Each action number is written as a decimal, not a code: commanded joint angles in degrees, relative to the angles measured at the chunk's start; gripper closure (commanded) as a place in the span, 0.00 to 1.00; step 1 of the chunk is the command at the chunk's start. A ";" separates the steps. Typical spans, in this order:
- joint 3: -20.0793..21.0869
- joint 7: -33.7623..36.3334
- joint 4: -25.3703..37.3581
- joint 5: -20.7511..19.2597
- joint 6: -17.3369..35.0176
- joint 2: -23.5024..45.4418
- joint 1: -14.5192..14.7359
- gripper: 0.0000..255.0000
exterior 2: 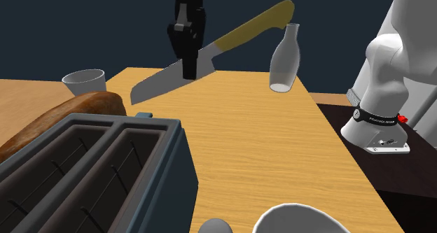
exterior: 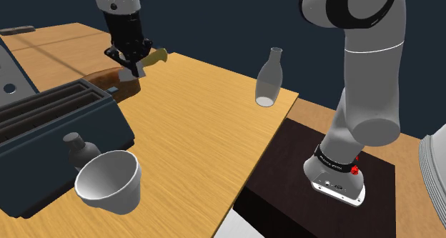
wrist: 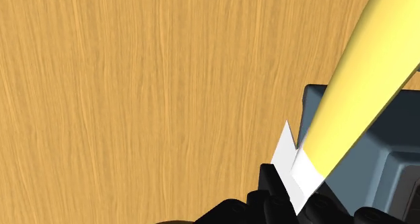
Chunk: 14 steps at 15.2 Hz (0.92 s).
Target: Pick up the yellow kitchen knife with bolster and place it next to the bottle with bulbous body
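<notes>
My gripper (exterior: 132, 63) is shut on the knife (exterior 2: 168, 81) at the blade near the bolster and holds it in the air above the wooden table (exterior: 200, 129). In the second exterior view the grey blade slants down toward the bread and the yellow handle (exterior 2: 255, 25) rises toward a pale translucent bottle (exterior 2: 283, 57). That bottle (exterior: 268, 83) stands upright near the table's far edge, apart from the knife. In the wrist view the yellow handle (wrist: 363, 88) runs away from my gripper (wrist: 296, 202). A small dark round-bodied bottle (exterior: 77, 147) stands by the toaster.
A dark blue-grey toaster (exterior: 57, 122) fills the shoulder view's left, with a brown loaf (exterior: 111, 79) behind it. A white bowl (exterior: 107, 181) sits at the near table edge. Another white cup (exterior 2: 84, 78) stands beyond the loaf. The dark stand (exterior: 286, 194) adjoins the table.
</notes>
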 commanded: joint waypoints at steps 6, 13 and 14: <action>-0.02 -0.61 7.98 -0.51 -6.35 1.65 1.09 1.00; -0.22 -1.16 19.15 -1.82 -13.99 5.18 3.29 1.00; -0.30 -1.28 21.20 -2.10 -15.27 5.93 3.75 1.00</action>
